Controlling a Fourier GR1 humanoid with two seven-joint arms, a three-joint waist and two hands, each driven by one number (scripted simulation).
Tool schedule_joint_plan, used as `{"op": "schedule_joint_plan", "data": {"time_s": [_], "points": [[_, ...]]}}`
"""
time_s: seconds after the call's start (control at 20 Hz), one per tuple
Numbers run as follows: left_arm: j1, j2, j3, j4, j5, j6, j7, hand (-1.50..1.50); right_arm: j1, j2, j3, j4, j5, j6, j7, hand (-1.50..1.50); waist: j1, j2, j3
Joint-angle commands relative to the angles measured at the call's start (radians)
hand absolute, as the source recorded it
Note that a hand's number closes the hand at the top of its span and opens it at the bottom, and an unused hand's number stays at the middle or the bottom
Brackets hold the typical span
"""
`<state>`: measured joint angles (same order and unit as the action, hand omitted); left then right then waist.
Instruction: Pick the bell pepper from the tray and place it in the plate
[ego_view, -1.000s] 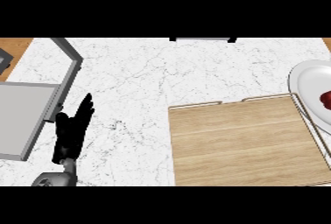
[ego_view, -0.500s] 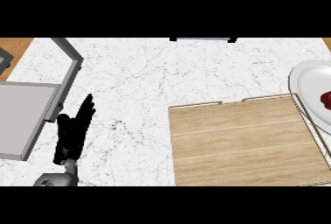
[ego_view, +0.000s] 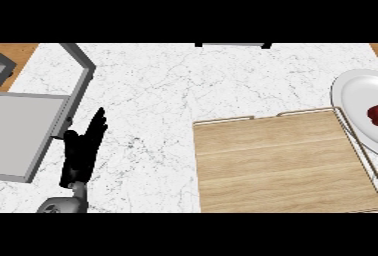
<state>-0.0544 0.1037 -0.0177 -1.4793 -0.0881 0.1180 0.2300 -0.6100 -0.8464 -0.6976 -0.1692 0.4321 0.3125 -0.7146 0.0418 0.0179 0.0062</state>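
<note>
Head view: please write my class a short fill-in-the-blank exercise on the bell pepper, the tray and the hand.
1. The red bell pepper lies on the white ____ at the view's right edge.
2. The tray beside it is made of ____.
3. The black hand, fingers straight, over the marble counter is the robot's ____ one.

Missing words: plate; wood; left.

the dark red pepper (ego_view: 373, 115) lies on the white plate (ego_view: 350, 92) at the right edge. the wooden tray (ego_view: 280, 165) lies flat just beside the plate.
</note>
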Motion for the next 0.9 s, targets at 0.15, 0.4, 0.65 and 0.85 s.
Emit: {"op": "schedule_joint_plan", "data": {"time_s": [0.15, 0.4, 0.65, 0.85], "points": [[0.016, -0.016, -0.002, 0.033, -0.01, 0.009, -0.042, 0.0, 0.05, -0.045, -0.005, 0.019, -0.004, 0.013, -0.02, -1.5, -0.001, 0.003, 0.001], [-0.023, -0.008, 0.012, 0.021, 0.003, 0.003, -0.019, 0.0, 0.09, -0.07, -0.018, 0.025, -0.014, 0.006, -0.048, -1.5, -0.004, 0.002, 0.002], [0.006, 0.004, 0.021, 0.032, 0.013, -0.016, -0.048, 0.0, 0.085, -0.089, -0.048, 0.029, -0.043, -0.004, -0.033, -1.5, 0.001, 0.005, 0.003], [-0.009, 0.013, 0.021, 0.025, 0.011, -0.023, -0.023, 0.0, 0.105, -0.088, -0.052, 0.031, -0.048, -0.007, -0.042, -1.5, -0.001, 0.003, 0.003]]}}
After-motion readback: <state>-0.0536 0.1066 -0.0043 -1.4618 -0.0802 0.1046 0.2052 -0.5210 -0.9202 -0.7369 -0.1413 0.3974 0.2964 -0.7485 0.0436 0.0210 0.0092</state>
